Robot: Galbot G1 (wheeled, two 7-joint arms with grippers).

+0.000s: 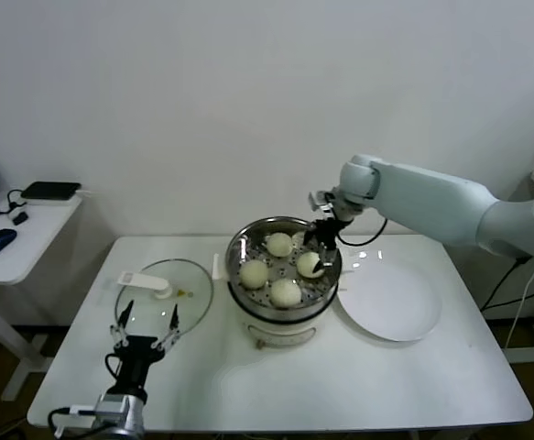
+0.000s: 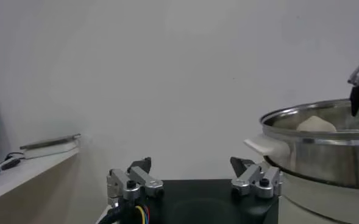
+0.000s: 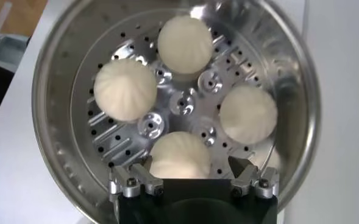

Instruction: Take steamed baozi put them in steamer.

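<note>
Four steamed baozi (image 3: 181, 43) inside steamer (image 1: 283, 263), spread on perforated floor. Right gripper (image 3: 193, 172) over steamer, jaws spread wide astride nearest bun, gripping nothing. Left gripper (image 1: 146, 323) parked by glass lid (image 1: 164, 291), jaws apart.

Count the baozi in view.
4, all in the steamer: back baozi, left baozi, front baozi, right baozi under the right end effector. None look hidden.
</note>
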